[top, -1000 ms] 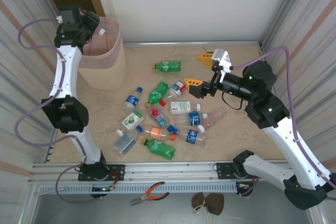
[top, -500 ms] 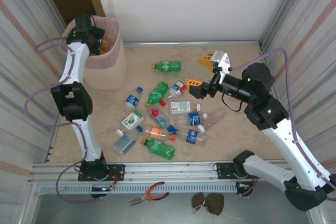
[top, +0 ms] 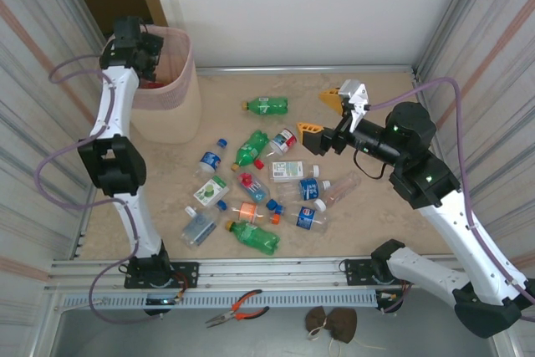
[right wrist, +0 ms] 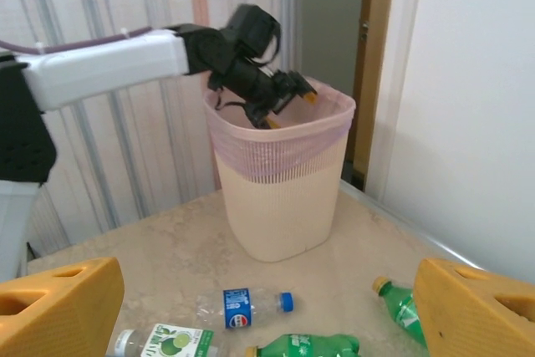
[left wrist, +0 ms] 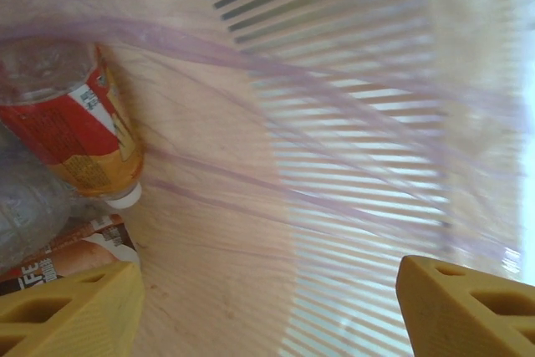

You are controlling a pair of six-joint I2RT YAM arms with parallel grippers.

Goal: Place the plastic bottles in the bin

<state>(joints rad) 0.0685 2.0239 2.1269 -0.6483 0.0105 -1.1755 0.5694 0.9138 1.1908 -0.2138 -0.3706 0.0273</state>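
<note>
Several plastic bottles [top: 269, 186], clear or green, lie scattered on the table's middle. One green bottle [top: 267, 105] lies apart, farther back. The bin [top: 171, 114], beige with a pink liner, stands at the far left. My left gripper [top: 153, 71] reaches into its mouth, open, with nothing between its yellow fingers [left wrist: 468, 307]. A red-labelled bottle [left wrist: 84, 123] lies loose inside the bin against the liner. My right gripper [top: 322, 114] hovers open above the back of the bottle pile. Below it lie a blue-labelled bottle [right wrist: 247, 307] and a green one [right wrist: 305, 346].
Corrugated walls close in on the left and right, and a white wall stands behind. Red-handled pliers [top: 238, 308] and a brown bow-shaped thing [top: 328, 321] lie in front of the arms' mounting rail. Bare tabletop [top: 376, 94] stretches behind and right of the pile.
My left gripper has dipped into the bin's mouth and opened. The right gripper has stayed almost where it was.
</note>
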